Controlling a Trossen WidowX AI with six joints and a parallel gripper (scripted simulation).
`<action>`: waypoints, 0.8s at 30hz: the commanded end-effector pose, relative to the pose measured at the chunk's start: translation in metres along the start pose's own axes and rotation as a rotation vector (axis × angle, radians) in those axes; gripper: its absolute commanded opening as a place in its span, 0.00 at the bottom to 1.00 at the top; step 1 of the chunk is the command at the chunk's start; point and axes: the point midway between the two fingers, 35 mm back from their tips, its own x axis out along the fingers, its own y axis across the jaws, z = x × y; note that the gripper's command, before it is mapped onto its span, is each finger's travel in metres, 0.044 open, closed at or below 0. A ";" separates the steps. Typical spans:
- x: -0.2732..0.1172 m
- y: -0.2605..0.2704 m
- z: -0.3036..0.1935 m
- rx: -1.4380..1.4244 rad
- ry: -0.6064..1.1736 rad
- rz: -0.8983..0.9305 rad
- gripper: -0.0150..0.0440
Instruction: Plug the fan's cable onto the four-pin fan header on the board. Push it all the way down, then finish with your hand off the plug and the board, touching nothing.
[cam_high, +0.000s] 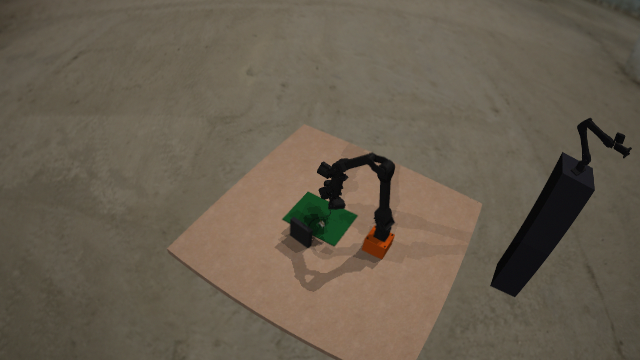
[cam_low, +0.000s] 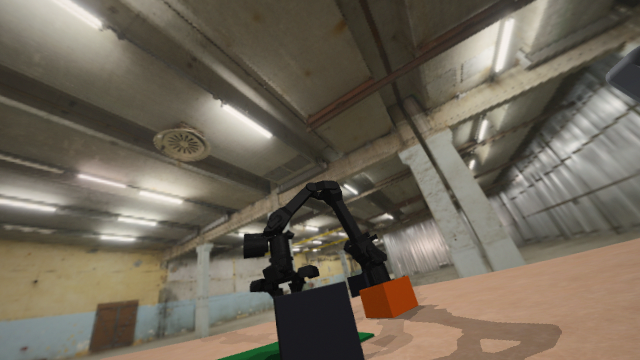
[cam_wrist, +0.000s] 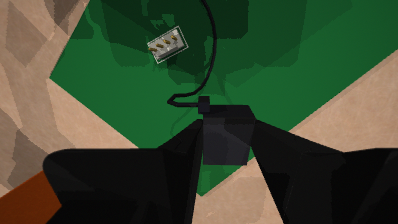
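My gripper (cam_wrist: 224, 124) is shut on the black plug (cam_wrist: 226, 142), seen in the wrist view at the lower middle. A thin black cable (cam_wrist: 214, 55) leaves a small block at the plug's upper left corner, bends and runs up out of view. The white four-pin header (cam_wrist: 168, 45) lies up and left of the plug on the green board (cam_wrist: 120, 115) (cam_high: 342, 218), with its pins showing and nothing on it. The plug is apart from the header and above the board. The dark square fan (cam_high: 301, 232) (cam_low: 319, 322) stands upright at the board's edge and hides most of the board in the exterior view.
The arm's orange base (cam_high: 378, 243) (cam_low: 389, 297) stands beside the board on the wooden table top (cam_high: 240, 270). A corner of the base (cam_wrist: 30, 197) shows at the lower left of the wrist view. A second arm stands on a tall dark pedestal (cam_high: 545, 225) off the table.
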 end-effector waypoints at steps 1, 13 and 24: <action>0.006 0.001 0.000 -0.003 -0.042 0.030 0.25; 0.022 0.002 0.000 0.001 -0.181 0.100 0.25; 0.033 0.001 0.000 0.002 -0.317 0.147 0.25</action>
